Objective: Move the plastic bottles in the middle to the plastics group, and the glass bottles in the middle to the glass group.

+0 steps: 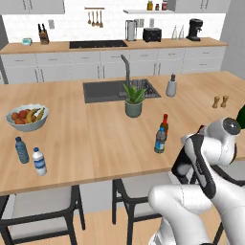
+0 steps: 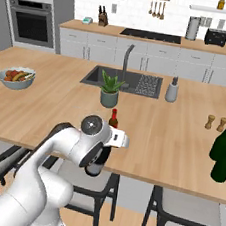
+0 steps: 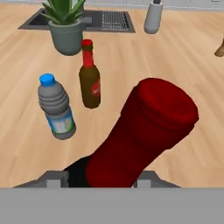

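Wooden counter (image 1: 86, 143) runs broad across this kitchen island, and low at its near edge the gripper (image 3: 111, 177) is clamped around the wine bottle (image 3: 144, 131), whose red foil neck looms right in front of the hand camera. Just beyond stand the brown bottle (image 3: 90, 83) with its red top and the greyish water bottle (image 3: 56, 109), close together but apart. The green glass bottles (image 2: 223, 149) wait far to the right; the two plastic bottles (image 1: 29, 155) sit far left near the fruit bowl (image 1: 27, 118). A tall bottle held low could tilt in the fingers, I reckon, or its swing could knock the two small ones over. Behind are a potted plant (image 1: 133, 100), the sink (image 1: 103, 91), and white cabinets.
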Motion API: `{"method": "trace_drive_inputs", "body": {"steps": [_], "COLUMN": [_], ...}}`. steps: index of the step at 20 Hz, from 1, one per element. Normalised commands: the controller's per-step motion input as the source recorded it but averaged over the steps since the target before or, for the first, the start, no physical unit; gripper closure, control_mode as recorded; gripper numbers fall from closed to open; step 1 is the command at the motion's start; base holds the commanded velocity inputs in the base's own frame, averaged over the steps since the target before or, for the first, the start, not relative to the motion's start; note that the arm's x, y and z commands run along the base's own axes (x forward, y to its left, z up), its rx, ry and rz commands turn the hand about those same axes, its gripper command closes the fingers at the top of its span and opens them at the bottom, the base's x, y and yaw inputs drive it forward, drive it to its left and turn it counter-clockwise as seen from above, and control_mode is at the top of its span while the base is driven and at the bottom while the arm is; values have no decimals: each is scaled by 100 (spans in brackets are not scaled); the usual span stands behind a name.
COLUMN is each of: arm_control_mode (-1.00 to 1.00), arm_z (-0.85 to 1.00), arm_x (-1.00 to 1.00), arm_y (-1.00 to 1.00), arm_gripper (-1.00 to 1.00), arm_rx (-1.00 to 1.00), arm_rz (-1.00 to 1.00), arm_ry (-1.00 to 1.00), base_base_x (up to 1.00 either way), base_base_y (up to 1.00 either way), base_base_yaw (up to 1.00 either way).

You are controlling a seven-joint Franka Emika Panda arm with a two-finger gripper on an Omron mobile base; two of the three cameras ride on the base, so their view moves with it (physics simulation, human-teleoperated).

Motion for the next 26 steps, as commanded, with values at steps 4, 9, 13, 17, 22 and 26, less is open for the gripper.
{"method": "trace_drive_inputs", "body": {"steps": [4,9,13,17,22,26], "arm_control_mode": [-100,-100,-100,-100,-100,-100], "arm_z": [61,81,36,5,0,0], "arm_x": [-16,-15,-1,0,0,0], "arm_y": [-69,-42,-50,-49,-37,-31], "arm_gripper": [100,100,100,100,100,100], "arm_rx": [0,-2,-1,0,-9,-25], "arm_rz": [-2,0,0,-1,0,0], "arm_ry": [13,16,1,0,-1,-2], "base_base_x": [0,0,0,0,0,0], "base_base_y": [0,0,0,0,0,0], "base_base_yaw": [0,0,0,0,0,0]}}
